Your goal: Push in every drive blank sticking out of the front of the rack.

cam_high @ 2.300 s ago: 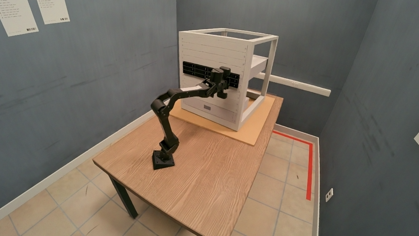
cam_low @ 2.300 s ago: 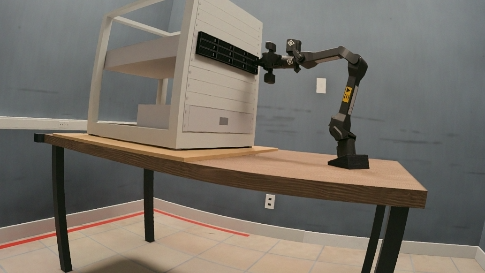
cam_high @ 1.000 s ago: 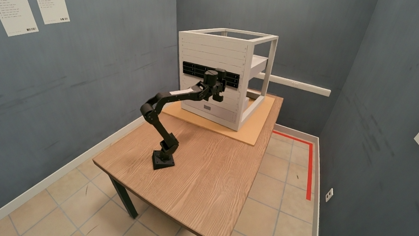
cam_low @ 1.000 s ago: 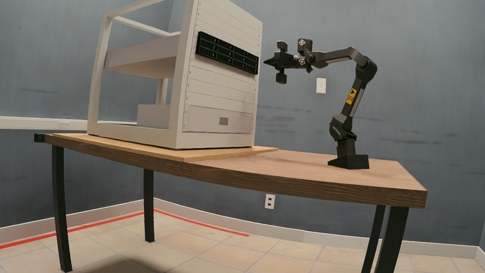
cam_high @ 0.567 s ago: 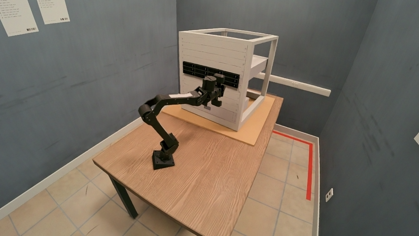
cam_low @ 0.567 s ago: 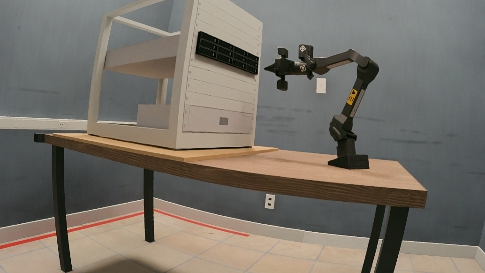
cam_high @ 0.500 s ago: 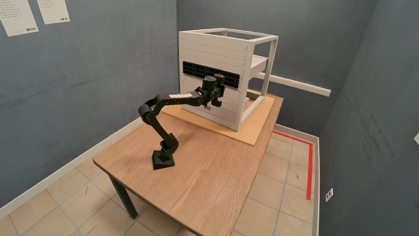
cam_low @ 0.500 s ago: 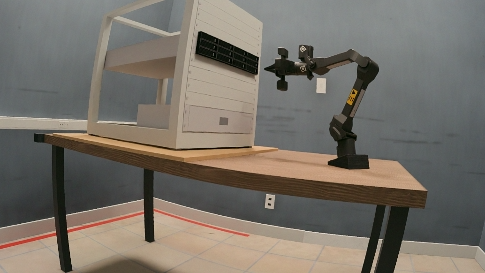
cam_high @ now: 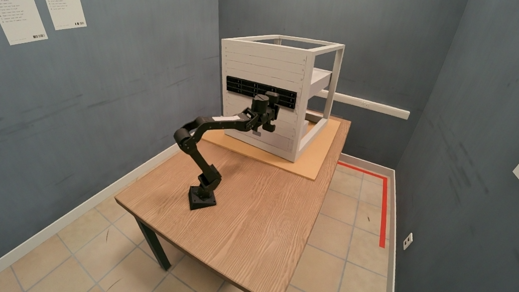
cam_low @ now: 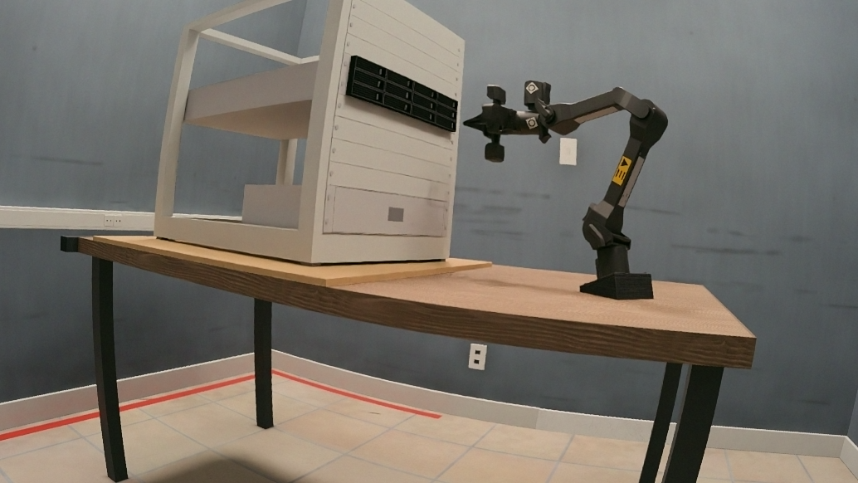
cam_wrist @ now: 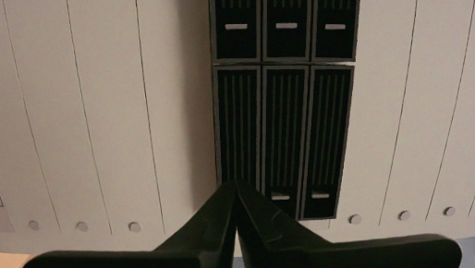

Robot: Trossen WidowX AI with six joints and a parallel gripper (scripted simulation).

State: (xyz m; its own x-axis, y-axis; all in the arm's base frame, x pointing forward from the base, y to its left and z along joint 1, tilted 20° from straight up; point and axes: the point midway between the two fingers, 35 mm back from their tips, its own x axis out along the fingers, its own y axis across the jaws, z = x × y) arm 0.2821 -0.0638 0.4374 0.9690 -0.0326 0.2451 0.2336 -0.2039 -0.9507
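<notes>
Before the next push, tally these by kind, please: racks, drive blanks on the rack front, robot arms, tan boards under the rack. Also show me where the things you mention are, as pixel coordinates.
Rack point(cam_high: 304, 108) point(cam_low: 322, 119) point(cam_wrist: 115, 139): 1
Drive blanks point(cam_high: 233, 84) point(cam_low: 396, 93) point(cam_wrist: 285, 129): 12
Robot arm point(cam_high: 198, 159) point(cam_low: 650, 123): 1
Tan board point(cam_high: 308, 170) point(cam_low: 360, 271) point(cam_wrist: 11, 260): 1
Total: 15

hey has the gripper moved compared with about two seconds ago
Yes. In the exterior view the gripper has backed away from the rack and come down lower, judged against the black drive blanks.
</notes>
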